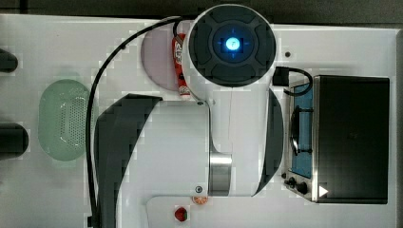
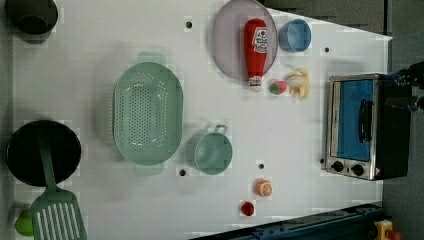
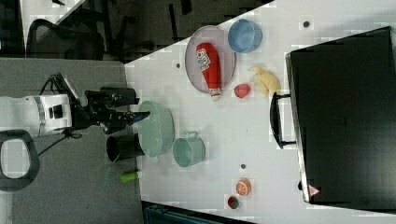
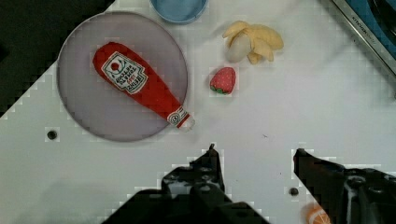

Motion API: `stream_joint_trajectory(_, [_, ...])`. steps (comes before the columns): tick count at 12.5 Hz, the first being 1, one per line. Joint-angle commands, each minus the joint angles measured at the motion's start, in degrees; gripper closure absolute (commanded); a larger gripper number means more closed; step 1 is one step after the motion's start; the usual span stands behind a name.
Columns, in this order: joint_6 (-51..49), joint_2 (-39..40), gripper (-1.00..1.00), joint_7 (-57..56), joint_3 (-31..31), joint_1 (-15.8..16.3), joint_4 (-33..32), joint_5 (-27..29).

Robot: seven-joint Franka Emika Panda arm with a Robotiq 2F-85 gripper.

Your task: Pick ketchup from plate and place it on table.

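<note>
The red ketchup [image 4: 135, 81] bottle lies flat on the pale mauve plate [image 4: 88, 107], its pale tip reaching over the rim onto the white table [image 4: 261, 107]. In the left view the ketchup [image 2: 255, 47] lies across the plate [image 2: 227, 40] near the table's far edge. In the right view the ketchup [image 3: 209, 65] lies on the plate [image 3: 226, 60]. My gripper [image 4: 257, 156] is open with nothing between its fingers, held well above the table and apart from the bottle. The right view has the gripper [image 3: 140, 115] high up, away from the plate. My arm covers part of the ketchup [image 1: 178, 61] in the top view.
A blue bowl [image 4: 180, 7], a peeled banana [image 4: 254, 42] and a strawberry [image 4: 223, 80] lie close beside the plate. A toaster oven [image 2: 360, 127], a green colander [image 2: 147, 120], a green cup [image 2: 212, 152] and an orange slice [image 2: 263, 188] stand elsewhere.
</note>
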Motion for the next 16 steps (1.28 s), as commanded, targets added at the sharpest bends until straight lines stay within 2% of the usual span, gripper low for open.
stream_joint_trajectory(1, [-9.36, -5.1, -0.41, -3.99, 2.64, -5.22, 0.44, 1.71])
stream_joint_trajectory(4, [-7.87, -1.77, -1.0, -4.51, 3.78, -4.98, 0.5, 1.72])
stream_joint_trajectory(8, [1.45, 4.7, -1.0, -5.42, 5.16, -4.51, 0.61, 1.74])
stream_joint_trajectory(10, [5.95, 8.48, -1.0, -9.29, 5.76, -4.37, 0.88, 1.74])
stream_joint_trajectory(16, [9.99, 21.73, -1.0, -22.54, 7.01, -3.23, 6.21, 0.77])
